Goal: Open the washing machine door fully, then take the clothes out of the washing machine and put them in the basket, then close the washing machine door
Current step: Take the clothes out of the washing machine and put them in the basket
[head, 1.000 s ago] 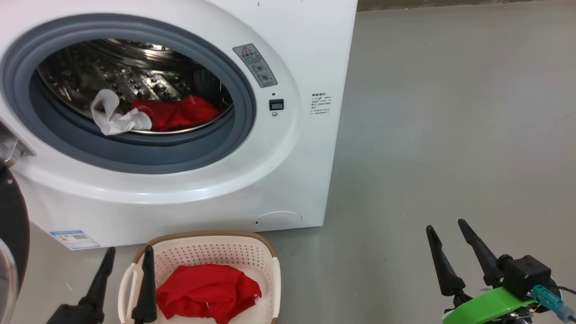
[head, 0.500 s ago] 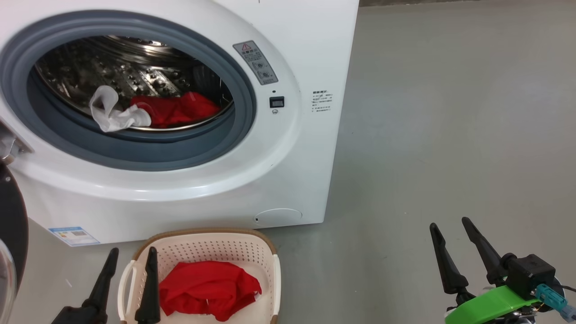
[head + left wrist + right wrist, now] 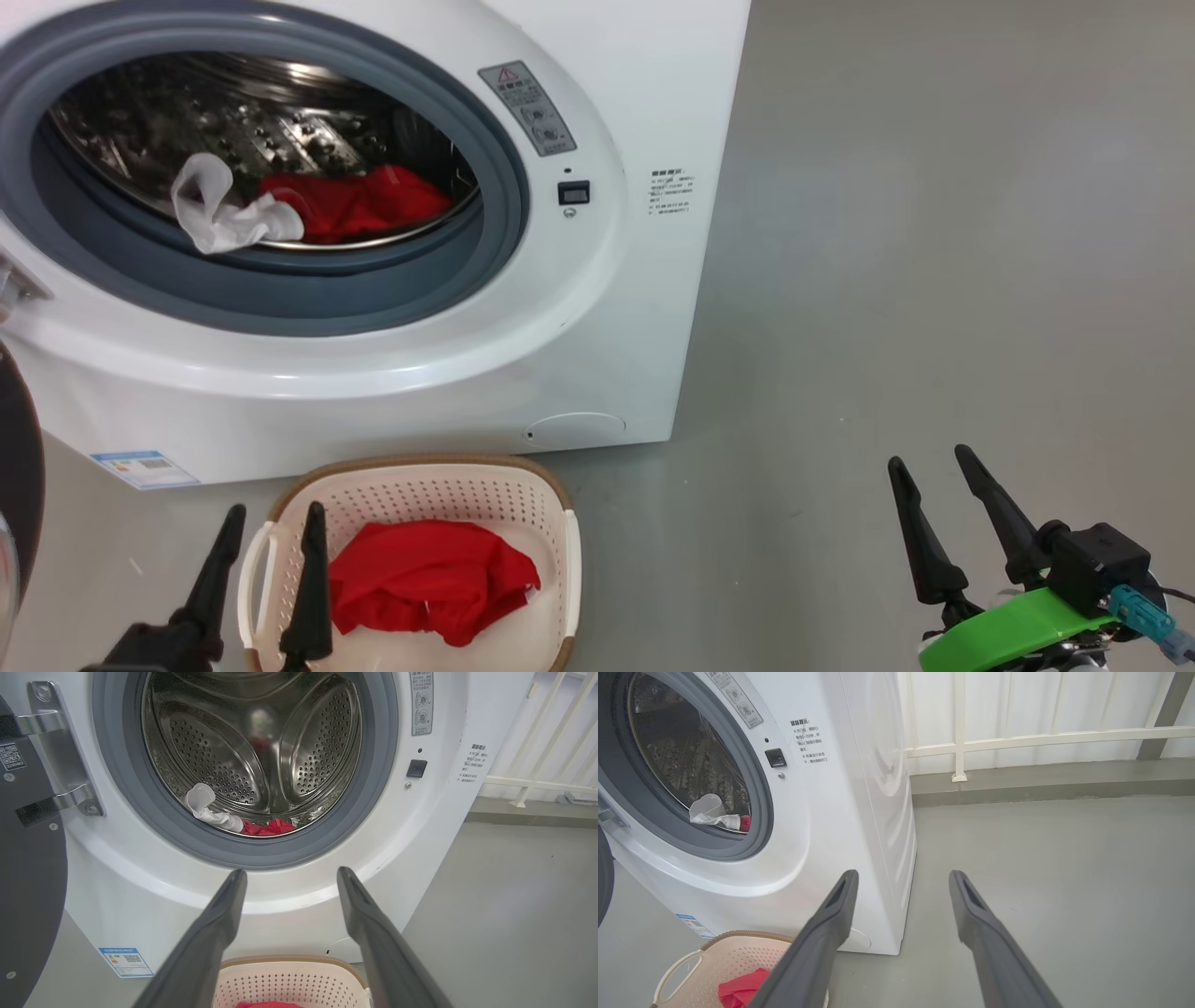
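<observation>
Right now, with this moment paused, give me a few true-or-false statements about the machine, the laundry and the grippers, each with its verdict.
1. The washing machine door stands open. True.
2. The drum is empty. False: a white cloth and a red garment lie in it.
3. The basket holds a red fabric heap. True.
4. The left gripper is shut on red fabric. False: it is open and holds nothing.
5. The right gripper is open above the grey floor. True.
</observation>
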Available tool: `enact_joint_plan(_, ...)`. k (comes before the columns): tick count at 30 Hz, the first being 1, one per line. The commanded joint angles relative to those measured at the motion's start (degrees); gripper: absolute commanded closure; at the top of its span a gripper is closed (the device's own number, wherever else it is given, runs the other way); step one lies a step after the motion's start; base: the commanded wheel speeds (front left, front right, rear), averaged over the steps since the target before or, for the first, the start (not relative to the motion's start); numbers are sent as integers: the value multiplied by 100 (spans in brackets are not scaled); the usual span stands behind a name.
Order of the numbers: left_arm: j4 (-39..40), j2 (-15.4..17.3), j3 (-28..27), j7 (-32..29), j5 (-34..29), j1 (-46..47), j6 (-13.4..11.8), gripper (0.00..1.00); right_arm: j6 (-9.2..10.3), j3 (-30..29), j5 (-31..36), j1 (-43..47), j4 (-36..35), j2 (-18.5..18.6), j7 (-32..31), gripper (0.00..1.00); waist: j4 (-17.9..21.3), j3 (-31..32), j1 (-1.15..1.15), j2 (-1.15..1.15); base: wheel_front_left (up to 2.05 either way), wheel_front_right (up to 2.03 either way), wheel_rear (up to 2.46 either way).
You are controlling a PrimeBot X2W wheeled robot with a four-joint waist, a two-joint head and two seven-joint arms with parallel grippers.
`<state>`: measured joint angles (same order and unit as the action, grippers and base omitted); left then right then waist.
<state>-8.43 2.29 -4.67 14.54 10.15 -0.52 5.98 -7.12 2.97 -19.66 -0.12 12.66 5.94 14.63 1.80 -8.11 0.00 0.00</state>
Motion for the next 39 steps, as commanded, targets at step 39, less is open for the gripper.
enact_joint_plan(39, -4520, 1336, 1151, -556, -2237, 5362, -408, 0, -36, 333, -11, -959, -173, -173, 37, 0, 274, -1270, 0, 0, 0, 0, 0)
